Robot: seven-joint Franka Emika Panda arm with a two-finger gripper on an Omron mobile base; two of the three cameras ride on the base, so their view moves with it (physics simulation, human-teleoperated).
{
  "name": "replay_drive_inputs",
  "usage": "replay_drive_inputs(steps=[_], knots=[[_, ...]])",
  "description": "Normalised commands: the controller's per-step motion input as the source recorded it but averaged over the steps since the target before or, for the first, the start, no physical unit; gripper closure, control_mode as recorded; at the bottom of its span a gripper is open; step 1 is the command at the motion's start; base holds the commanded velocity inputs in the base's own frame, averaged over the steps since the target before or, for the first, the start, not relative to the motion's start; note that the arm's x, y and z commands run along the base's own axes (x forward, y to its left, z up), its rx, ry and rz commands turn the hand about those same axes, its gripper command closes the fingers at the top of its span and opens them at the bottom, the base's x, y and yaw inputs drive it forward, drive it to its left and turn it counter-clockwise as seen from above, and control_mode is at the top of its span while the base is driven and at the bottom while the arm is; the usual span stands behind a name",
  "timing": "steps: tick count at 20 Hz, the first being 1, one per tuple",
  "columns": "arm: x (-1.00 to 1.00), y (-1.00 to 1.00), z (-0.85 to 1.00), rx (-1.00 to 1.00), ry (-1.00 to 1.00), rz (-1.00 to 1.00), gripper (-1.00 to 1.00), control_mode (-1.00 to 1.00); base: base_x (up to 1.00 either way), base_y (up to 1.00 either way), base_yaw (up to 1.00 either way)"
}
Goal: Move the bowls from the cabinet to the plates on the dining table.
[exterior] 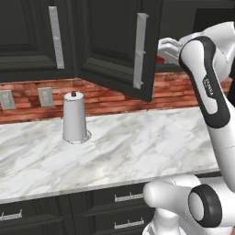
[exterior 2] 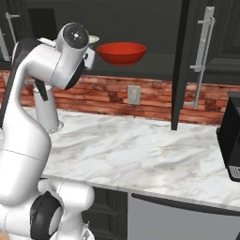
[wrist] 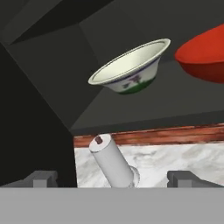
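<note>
One marking is present: small white lettering on the dark band of the robot arm [exterior: 209,87] in the left base view. It is too small and blurred to read. No other text, number or sign is legible.

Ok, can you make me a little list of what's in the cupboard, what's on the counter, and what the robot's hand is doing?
cupboard: black wall cabinet, doors open
on its shelf: glossy red round bowl; cream-white round bowl with green markings, beside the red one
counter: white-grey veined marble counter, backed by brick wall
on the counter: white paper towel roll on a stand, upright
hand: robot's hand, fingers wide open, holding nothing, pointed at the cream-white bowl and short of it
bowls moved: none yet
</note>
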Motion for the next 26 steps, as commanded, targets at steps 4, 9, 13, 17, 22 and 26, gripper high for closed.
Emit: replay_drive_inputs(steps=[4, 9, 13, 17, 22, 26], knots=[[-0.37, 0.34, 0.07, 0.00, -0.04, 0.04, -1.00, -1.00, 0.00, 0.00, 0.00], [-0.35, 0.55, 0.01, 0.00, -0.07, 0.00, -1.00, -1.00, 0.00, 0.00, 0.00], [-0.17, 0.62, -0.09, 0.00, -0.08, 0.00, -1.00, -1.00, 0.00, 0.00, 0.00], [0.01, 0.58, -0.13, 0.09, -0.04, 0.00, -1.00, -1.00, 0.00, 0.00, 0.00], [0.01, 0.55, -0.08, 0.12, -0.08, 0.00, -1.00, -1.00, 0.00, 0.00, 0.00], [0.07, 0.54, -0.01, 0.10, -0.10, 0.00, -1.00, -1.00, 0.00, 0.00, 0.00]])
